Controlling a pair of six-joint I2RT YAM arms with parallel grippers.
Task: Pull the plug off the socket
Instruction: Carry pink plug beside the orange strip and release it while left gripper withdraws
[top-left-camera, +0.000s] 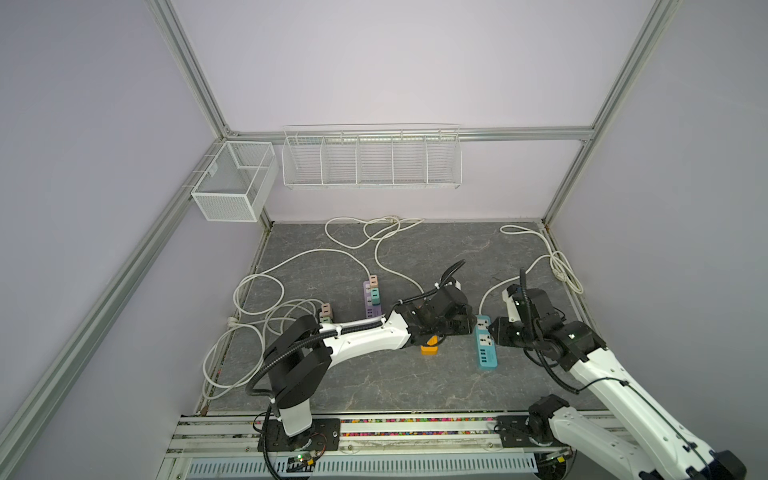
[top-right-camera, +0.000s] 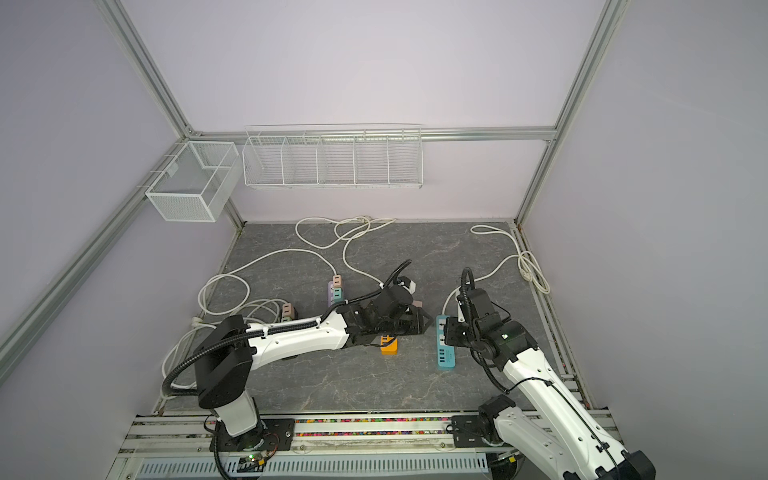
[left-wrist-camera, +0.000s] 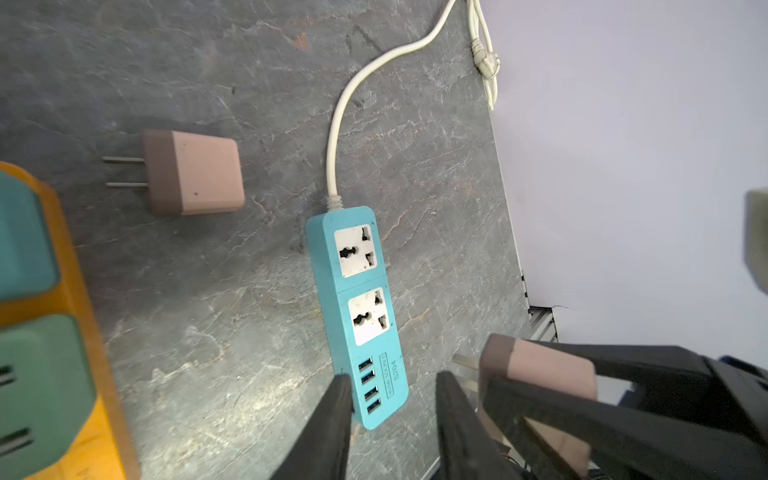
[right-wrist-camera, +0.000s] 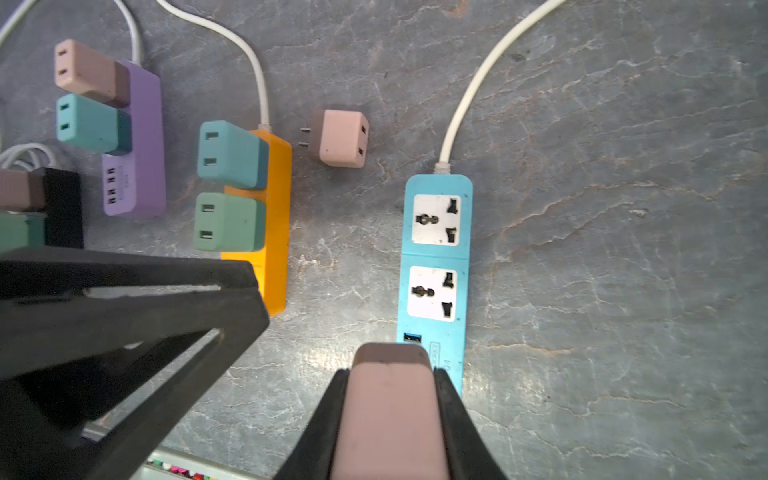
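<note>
The blue socket strip (top-left-camera: 486, 343) (top-right-camera: 444, 345) (left-wrist-camera: 357, 307) (right-wrist-camera: 436, 257) lies on the grey table, and both of its white sockets are empty. My right gripper (right-wrist-camera: 390, 376) (top-left-camera: 495, 330) is shut on a pink plug (right-wrist-camera: 390, 399) (left-wrist-camera: 536, 374), which it holds above the strip's USB end. A second pink plug (left-wrist-camera: 195, 178) (right-wrist-camera: 343, 139) lies loose on its side between the orange and blue strips. My left gripper (left-wrist-camera: 395, 399) (top-left-camera: 471, 323) is open and empty, hovering just left of the blue strip.
An orange strip (right-wrist-camera: 276, 232) (top-left-camera: 429, 349) carries a teal and a green plug. A purple strip (right-wrist-camera: 141, 137) (top-left-camera: 371, 301) carries a pink and a teal plug. A black strip (right-wrist-camera: 62, 208) sits further left. White cords (top-left-camera: 291, 266) loop across the back and left.
</note>
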